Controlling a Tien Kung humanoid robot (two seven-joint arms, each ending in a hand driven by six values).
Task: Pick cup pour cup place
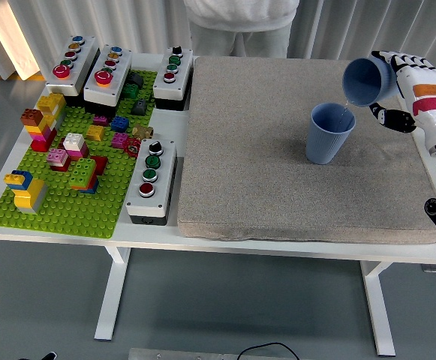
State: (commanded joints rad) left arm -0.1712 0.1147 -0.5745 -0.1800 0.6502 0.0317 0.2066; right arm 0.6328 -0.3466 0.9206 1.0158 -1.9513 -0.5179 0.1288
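A blue cup [329,133] stands upright on the grey mat [263,150], right of its middle. My right hand [398,82] holds a second blue cup [365,81] tipped on its side, mouth down-left, just above and right of the standing cup's rim. A thin stream runs from the tipped cup into the standing one. The hand's fingers wrap the tipped cup from the right. My left hand does not show.
A green brick baseplate [67,202] with several coloured bricks fills the table's left side. Button boxes [150,180] stand along its top and right edges. A person in white stands at the far side, hands unseen.
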